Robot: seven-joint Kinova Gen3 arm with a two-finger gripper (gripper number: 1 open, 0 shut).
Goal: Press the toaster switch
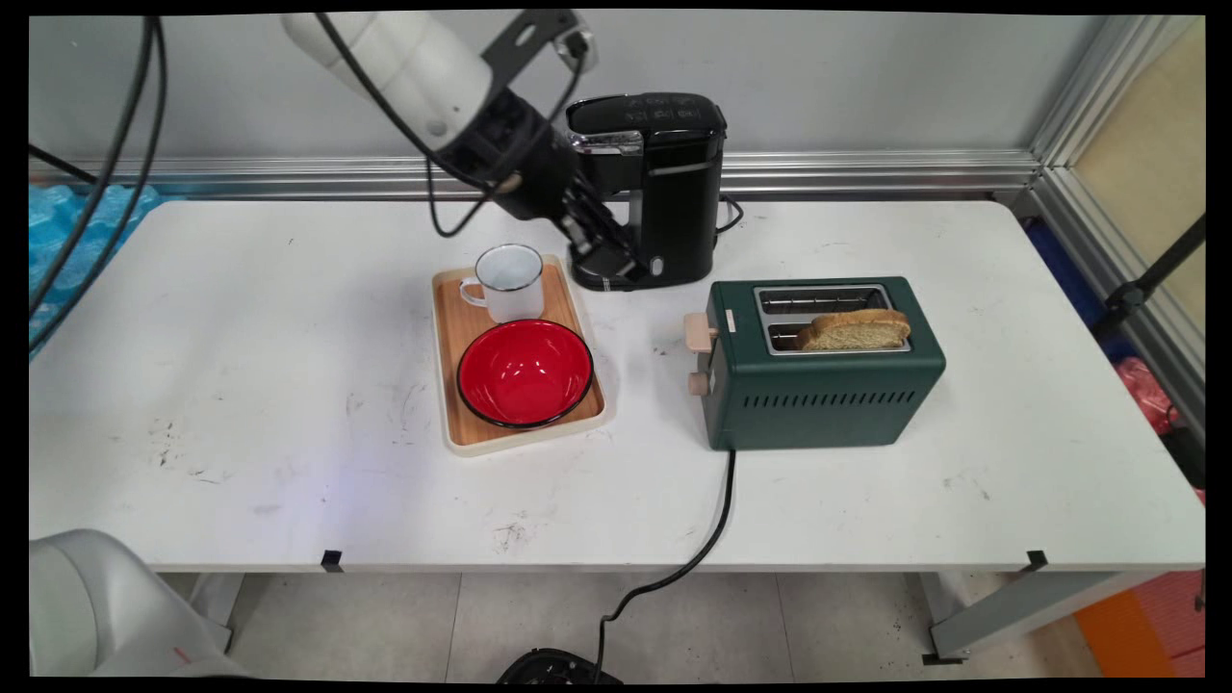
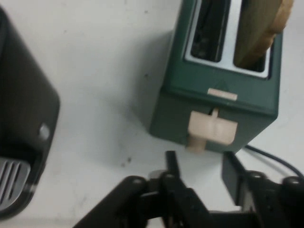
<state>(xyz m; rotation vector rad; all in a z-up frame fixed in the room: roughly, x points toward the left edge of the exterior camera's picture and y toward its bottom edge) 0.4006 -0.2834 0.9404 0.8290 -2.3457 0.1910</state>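
Hanging with fingers apart and empty, pincer [image 2: 202, 171] hovering over bare tabletop [image 1: 289, 385] between coffee machine [image 1: 664, 183] and green toaster [image 1: 818, 375], nearest the toaster's cream lever [image 2: 212, 130]. Standing in the toaster's near slot, one slice of bread [image 1: 855, 330]; far slot [image 1: 818, 299] showing nothing inside. Lying left of the toaster, a wooden tray [image 1: 460, 332] carrying a white enamel mug [image 1: 508, 281] and a red bowl [image 1: 525, 372], bowl holding nothing, mug's inside showing only white. Trailing off the front edge, the toaster's black cord [image 1: 717, 520].
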